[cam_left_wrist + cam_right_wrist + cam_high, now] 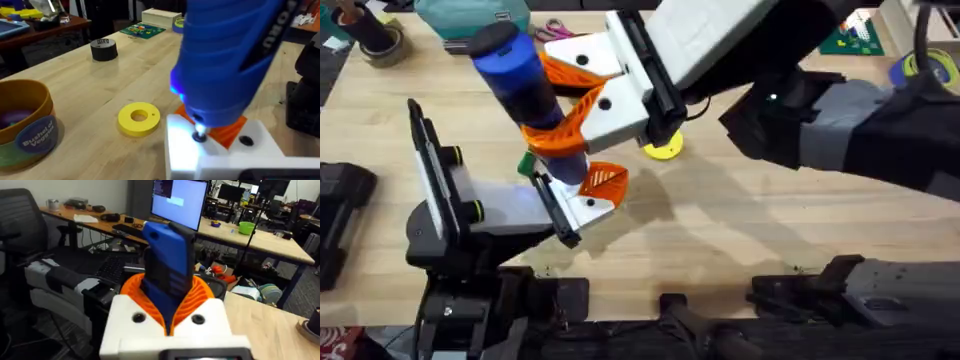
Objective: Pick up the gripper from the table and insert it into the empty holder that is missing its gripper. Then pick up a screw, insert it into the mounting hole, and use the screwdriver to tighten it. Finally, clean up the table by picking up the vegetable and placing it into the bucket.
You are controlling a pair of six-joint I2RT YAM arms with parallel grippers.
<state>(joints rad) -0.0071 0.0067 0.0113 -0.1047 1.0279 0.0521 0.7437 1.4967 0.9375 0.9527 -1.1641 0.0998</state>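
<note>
1. Above the light wooden table (740,220), the right gripper (575,105) clamps the blue pen-shaped screwdriver (520,75) between orange ribbed pads.
2. Its metal tip (199,136) touches the white holder (210,155) on the left gripper (585,195), whose finger state I cannot tell.
3. Beside it lies a yellow ring (139,118); the ochre bucket (25,125) stands near.

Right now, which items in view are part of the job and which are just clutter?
In the job:
- blue screwdriver, clamped in the right gripper
- orange gripper tip on the left arm's white holder
- ochre bucket

Lying about:
- yellow ring
- black tape roll
</note>
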